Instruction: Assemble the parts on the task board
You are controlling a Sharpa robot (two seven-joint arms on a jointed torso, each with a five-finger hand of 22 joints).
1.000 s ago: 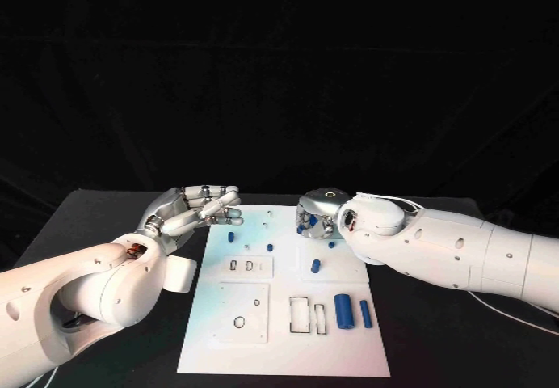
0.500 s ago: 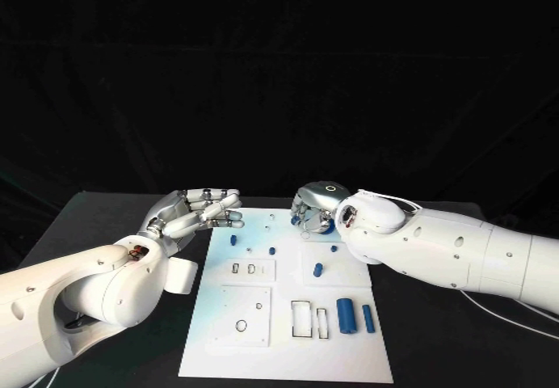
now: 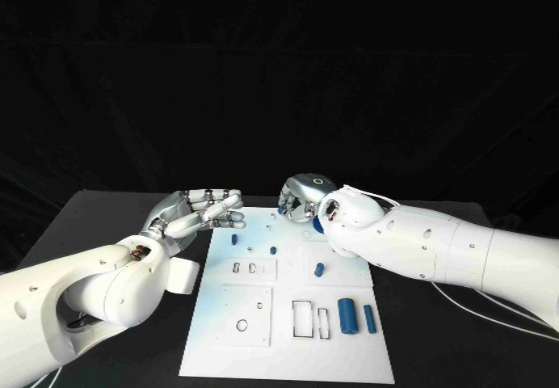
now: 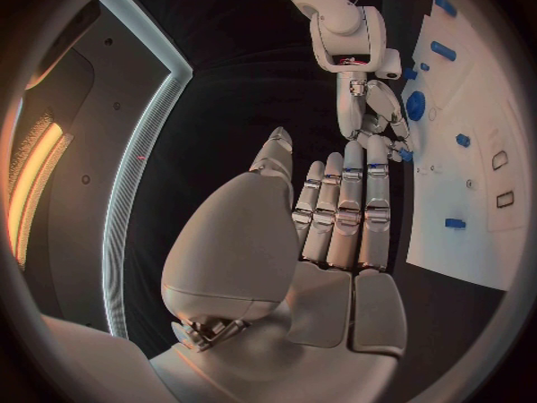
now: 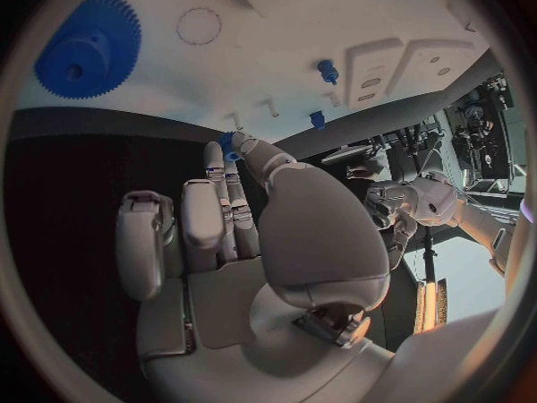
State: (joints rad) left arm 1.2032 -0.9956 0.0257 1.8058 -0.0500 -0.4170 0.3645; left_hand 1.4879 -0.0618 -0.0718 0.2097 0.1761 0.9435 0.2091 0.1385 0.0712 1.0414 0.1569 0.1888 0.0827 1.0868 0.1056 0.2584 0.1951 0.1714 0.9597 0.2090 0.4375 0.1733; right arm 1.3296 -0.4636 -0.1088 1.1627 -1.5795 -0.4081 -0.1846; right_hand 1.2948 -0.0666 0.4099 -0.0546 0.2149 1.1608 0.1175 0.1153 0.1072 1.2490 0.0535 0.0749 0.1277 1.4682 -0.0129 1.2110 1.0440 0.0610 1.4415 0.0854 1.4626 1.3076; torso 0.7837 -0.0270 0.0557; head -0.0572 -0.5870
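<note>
The white task board [image 3: 350,356] lies in the middle of the table. A thick blue cylinder [image 3: 346,314] and a thin blue pin [image 3: 369,318] lie near its right edge. Small blue parts [image 3: 234,239] sit further up the board. A blue gear [image 5: 88,45] rests on the board near its far end. My right hand [image 3: 305,198] hovers over the far end of the board and pinches a small blue part [image 5: 228,142] at its fingertips. My left hand [image 3: 195,212] is raised beside the board's far left corner, palm sideways, fingers partly bent, holding nothing.
Rectangular slots [image 3: 302,317] and round holes [image 3: 241,325] are cut in the board's near half. Black table [image 3: 116,226] surrounds the board. My right arm [image 3: 443,250] reaches over the board's right side.
My right hand has moved toward the board's far edge with the small blue part. The left hand has barely shifted.
</note>
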